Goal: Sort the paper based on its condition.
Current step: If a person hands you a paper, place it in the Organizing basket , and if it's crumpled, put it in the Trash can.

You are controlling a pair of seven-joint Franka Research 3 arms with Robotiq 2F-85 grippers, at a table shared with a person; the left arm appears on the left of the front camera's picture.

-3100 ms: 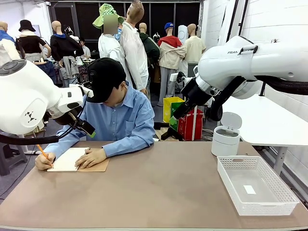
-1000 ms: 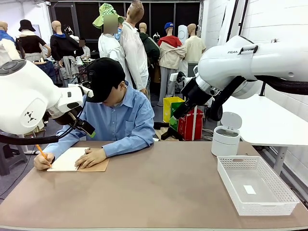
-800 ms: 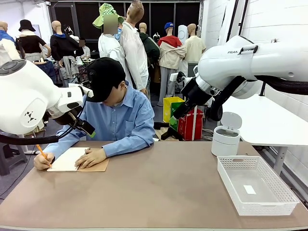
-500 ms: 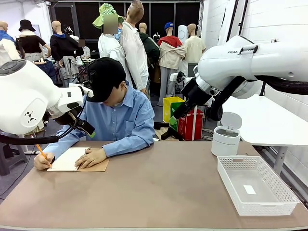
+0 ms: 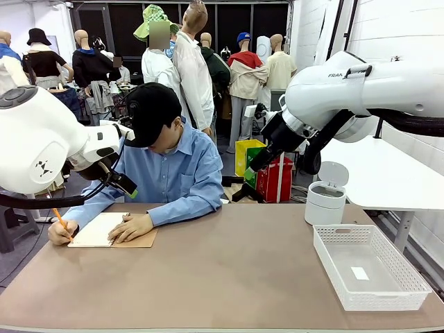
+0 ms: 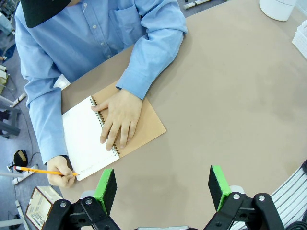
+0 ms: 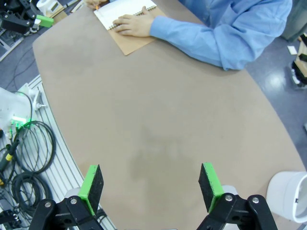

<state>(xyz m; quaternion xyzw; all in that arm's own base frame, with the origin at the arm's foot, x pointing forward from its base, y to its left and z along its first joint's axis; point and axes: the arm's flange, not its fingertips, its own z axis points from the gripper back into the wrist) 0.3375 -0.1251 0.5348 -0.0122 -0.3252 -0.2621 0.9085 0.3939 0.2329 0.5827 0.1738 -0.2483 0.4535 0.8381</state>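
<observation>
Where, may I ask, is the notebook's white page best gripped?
Probably the white page by its near edge, coming low from the robot's side: it lies flat, the resting hand covers the bound side, the pencil hand crowds the outer edge.

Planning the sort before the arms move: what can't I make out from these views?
The notebook page, left wrist view: partly under the person's hand; writing and condition too small to judge.
The tag in the basket, front view: too small to read.
The white bin: inside hidden by its wall in the front view; cut off at the corner in the right wrist view.
</observation>
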